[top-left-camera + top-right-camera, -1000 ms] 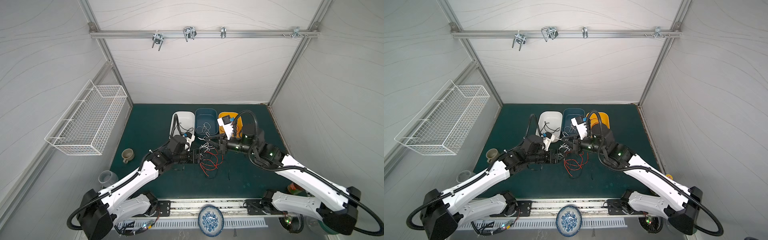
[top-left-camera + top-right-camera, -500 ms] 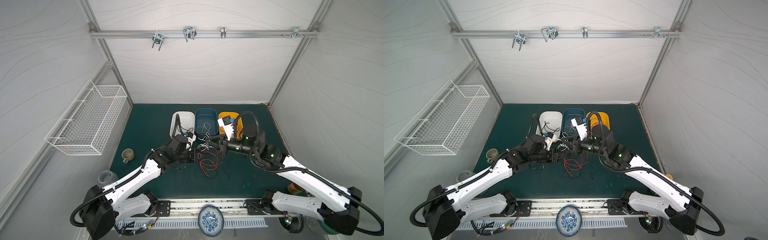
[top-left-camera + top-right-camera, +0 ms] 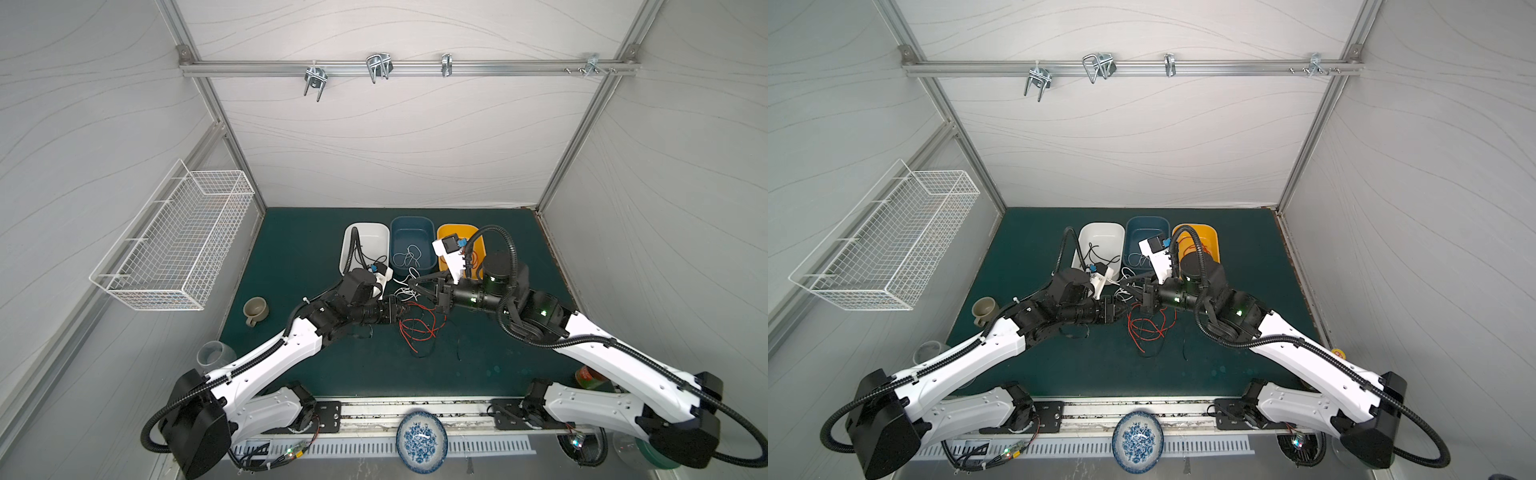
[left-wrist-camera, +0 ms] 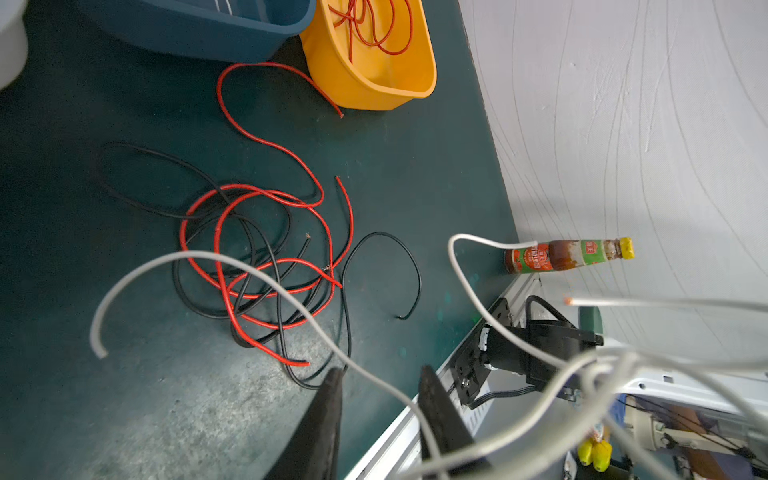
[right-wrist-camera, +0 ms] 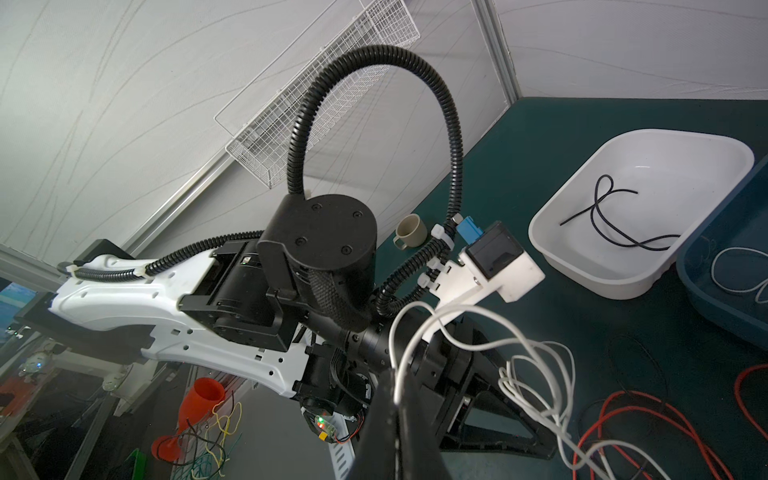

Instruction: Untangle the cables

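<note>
Curling thin glossy cables (image 4: 286, 261), smooth rounded tubs (image 4: 374, 91)

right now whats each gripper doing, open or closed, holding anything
left gripper: open, a white cable running between its jaws, not clamped.
right gripper: shut on the white cables.

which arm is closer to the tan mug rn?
Left. The left arm passes close by the tan mug, on the left half of the mat. The right arm sits on the far side, past the red and black cable tangle.
</note>
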Controlling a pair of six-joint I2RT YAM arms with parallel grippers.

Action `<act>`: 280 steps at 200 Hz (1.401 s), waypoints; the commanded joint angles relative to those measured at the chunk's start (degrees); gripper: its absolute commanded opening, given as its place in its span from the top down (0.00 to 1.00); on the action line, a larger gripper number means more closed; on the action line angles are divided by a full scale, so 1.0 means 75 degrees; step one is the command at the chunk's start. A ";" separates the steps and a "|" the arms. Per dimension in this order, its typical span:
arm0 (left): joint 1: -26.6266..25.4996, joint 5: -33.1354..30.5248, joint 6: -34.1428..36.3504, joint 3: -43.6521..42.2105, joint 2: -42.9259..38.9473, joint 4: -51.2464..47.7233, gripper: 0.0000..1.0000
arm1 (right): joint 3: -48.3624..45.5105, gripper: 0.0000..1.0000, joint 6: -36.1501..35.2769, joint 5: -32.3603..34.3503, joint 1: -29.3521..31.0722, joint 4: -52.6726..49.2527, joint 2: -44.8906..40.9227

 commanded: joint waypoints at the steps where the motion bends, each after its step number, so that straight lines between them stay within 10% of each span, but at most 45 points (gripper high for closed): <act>1: -0.0035 0.0004 -0.0005 0.0208 0.0055 0.0318 0.70 | -0.0034 1.00 0.0111 0.0117 0.0076 0.0256 -0.0099; 118: -0.0035 -0.0256 0.0159 0.0074 -0.0352 0.0204 0.96 | -0.0182 1.00 0.0160 0.0218 0.0130 0.0152 -0.0331; 174: -0.0035 -0.0139 0.0258 0.0030 -0.0669 -0.0588 1.00 | -0.0489 1.00 -0.0007 0.1685 0.0037 -0.0299 -0.0863; 280: -0.0024 -0.0253 0.1097 0.0458 -0.2305 -0.3563 1.00 | -0.1958 1.00 0.1395 0.2048 -0.2710 -0.1186 -0.2025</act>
